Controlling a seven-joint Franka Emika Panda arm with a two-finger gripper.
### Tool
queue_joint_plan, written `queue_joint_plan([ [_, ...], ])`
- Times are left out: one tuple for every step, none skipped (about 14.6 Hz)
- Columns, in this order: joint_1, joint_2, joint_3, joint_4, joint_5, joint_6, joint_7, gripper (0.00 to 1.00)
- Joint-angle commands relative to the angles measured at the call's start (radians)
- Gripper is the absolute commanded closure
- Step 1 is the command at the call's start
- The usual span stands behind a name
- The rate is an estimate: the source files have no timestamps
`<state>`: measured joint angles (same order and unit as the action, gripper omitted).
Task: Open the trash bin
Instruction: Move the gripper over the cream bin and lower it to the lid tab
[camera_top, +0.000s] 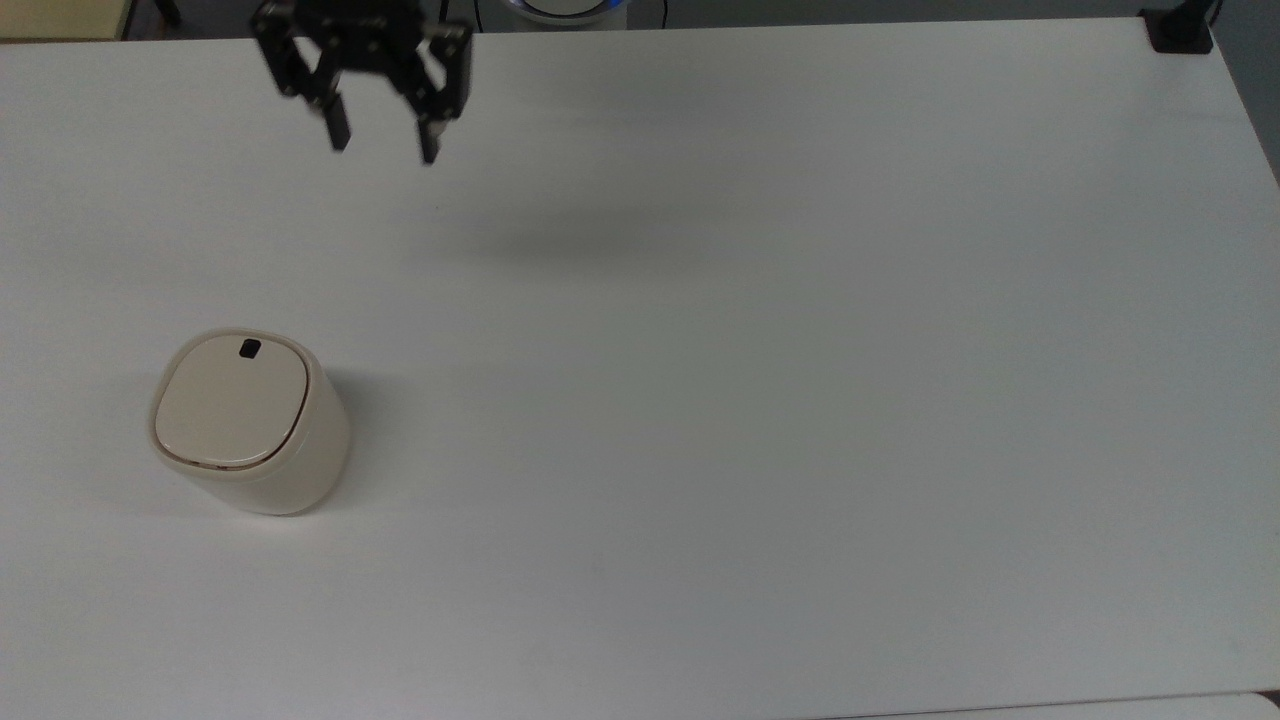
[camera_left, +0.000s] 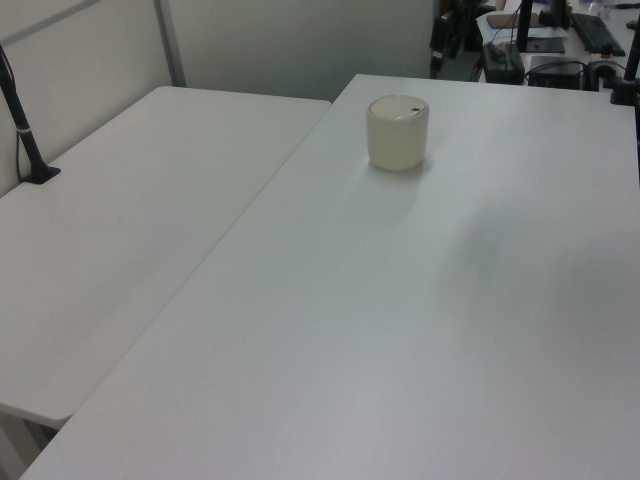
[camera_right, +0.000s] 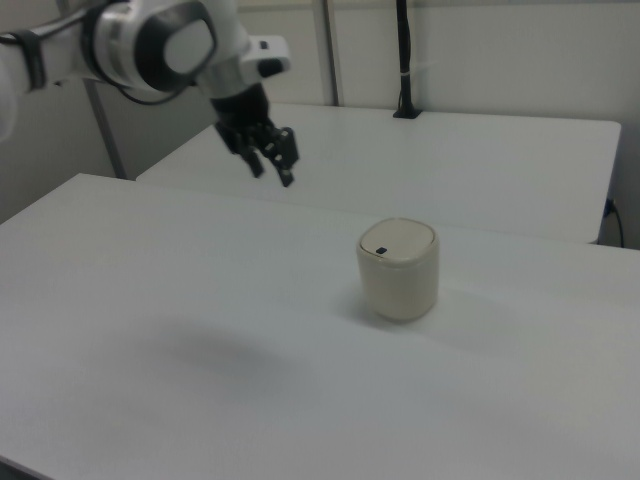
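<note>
1. Your gripper (camera_top: 384, 140) hangs above the table (camera_top: 760, 400) in the upper left of the top view, its two black fingers (camera_top: 340, 132) spread apart with nothing between them.
2. In the right view the gripper (camera_right: 273, 170) sits in the upper left of the frame at the end of the white arm (camera_right: 130, 45), fingers pointing downward.
3. The trash bin (camera_top: 248, 420) stands upright at the left of the top view, well apart from your gripper; its flat lid (camera_top: 230, 404) lies closed, with the black square mark (camera_top: 250, 349) near the lid's upper edge.
4. In the left view the trash bin (camera_left: 397, 132) stands at the upper centre; in the right view it (camera_right: 399, 270) stands just right of centre.
5. A soft shadow (camera_top: 590, 235) lies on the table at the upper centre of the top view.
</note>
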<state>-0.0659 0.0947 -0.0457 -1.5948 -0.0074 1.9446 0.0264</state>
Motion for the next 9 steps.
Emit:
queue_joint_plan([
  [-0.028,0.105,-0.014,0.052,-0.006,0.167,-0.006,0.67],
  [-0.031,0.129,-0.02,0.061,-0.005,0.213,-0.003,0.78],
  [-0.031,0.155,-0.037,0.061,-0.005,0.268,0.019,0.91],
  [-0.032,0.178,-0.043,0.061,-0.005,0.308,0.035,0.97],
  [-0.034,0.203,-0.043,0.061,-0.006,0.348,0.052,1.0],
  [-0.035,0.229,-0.048,0.062,-0.008,0.387,0.069,1.0],
  [-0.035,0.25,-0.058,0.061,-0.008,0.413,0.087,1.0],
  [-0.038,0.276,-0.062,0.061,-0.011,0.433,0.09,1.0],
  [-0.045,0.289,-0.071,0.059,-0.017,0.441,0.086,1.0],
])
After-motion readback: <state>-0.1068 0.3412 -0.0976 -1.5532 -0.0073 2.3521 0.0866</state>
